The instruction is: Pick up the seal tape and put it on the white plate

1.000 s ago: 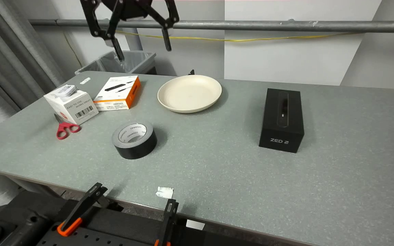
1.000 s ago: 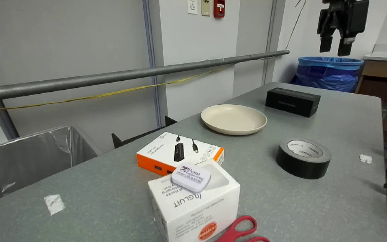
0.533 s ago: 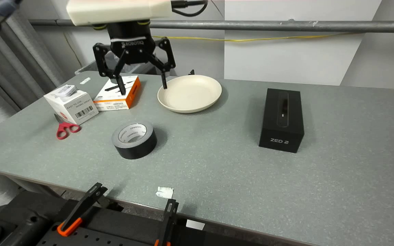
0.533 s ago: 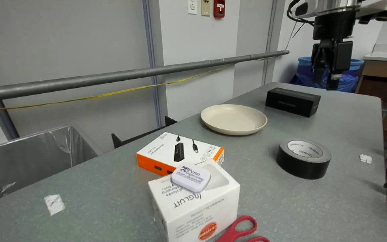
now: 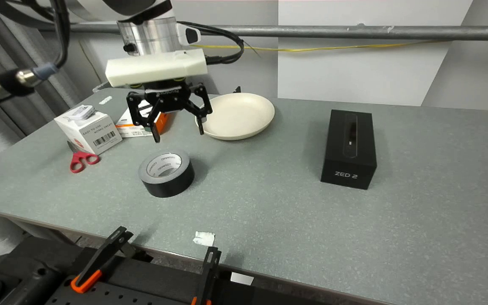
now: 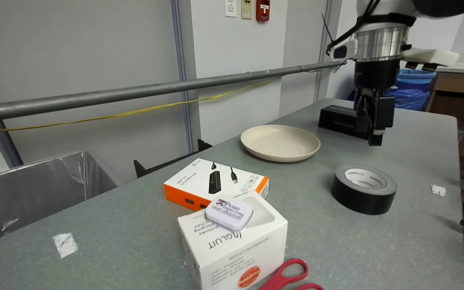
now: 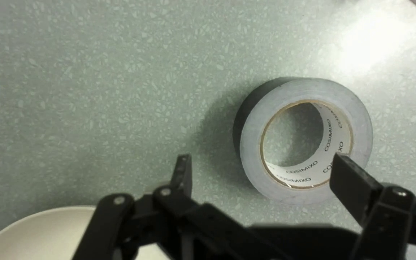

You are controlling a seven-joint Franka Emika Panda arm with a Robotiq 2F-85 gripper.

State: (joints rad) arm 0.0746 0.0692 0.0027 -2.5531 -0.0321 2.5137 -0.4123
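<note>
The plate (image 5: 239, 115) looks smooth and matt, the pipe (image 5: 333, 32) metal, the curtain (image 5: 6, 112) cloth.

Black end effector (image 5: 179, 134), faint lettering (image 5: 168, 92) perhaps; silver collar (image 5: 155, 38), cream block (image 5: 157, 67), dark cables (image 5: 61, 34).

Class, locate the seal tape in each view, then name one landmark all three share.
In an exterior view: seal tape, left of centre, just below mid-height.
In an exterior view: seal tape, right of centre, lower half.
Wrist view: seal tape, right of centre, mid-height.
Shared landmark: white plate, cropped in wrist view's bottom left.
</note>
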